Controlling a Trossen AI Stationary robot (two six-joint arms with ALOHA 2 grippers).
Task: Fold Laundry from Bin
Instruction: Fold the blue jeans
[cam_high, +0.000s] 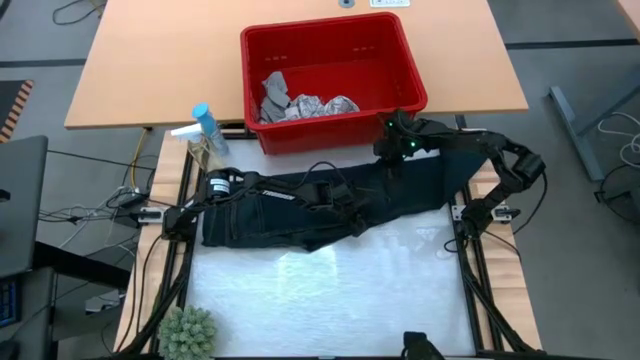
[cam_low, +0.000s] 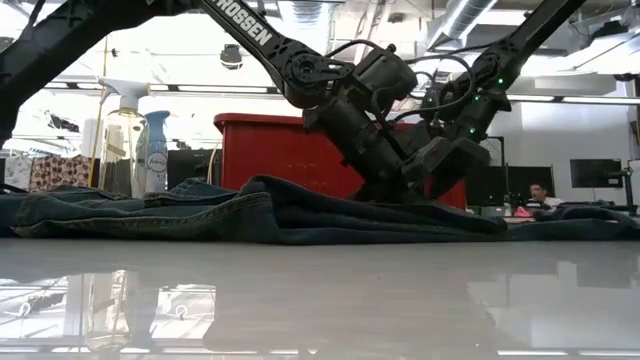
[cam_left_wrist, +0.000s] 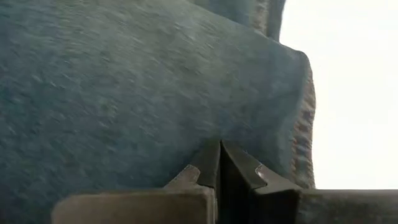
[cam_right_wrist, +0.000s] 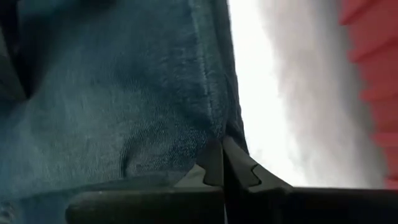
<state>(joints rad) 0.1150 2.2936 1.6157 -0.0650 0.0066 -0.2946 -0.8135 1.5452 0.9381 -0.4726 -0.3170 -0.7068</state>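
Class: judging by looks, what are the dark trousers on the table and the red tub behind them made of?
Dark long trousers: probably denim, matte, with woven texture and stitched seams visible close up. Large red rectangular tub: apparently moulded plastic, smooth, slightly glossy, with slots near the rim.

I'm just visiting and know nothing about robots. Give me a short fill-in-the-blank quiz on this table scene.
1. The dark trousers lie spread on the ____, outside the bin.
2. The bin is coloured ____.
3. The right pincer is ____ on the trousers' edge.
4. The leaf-print cloth lies inside the ____.

Missing words: table; red; shut; bin
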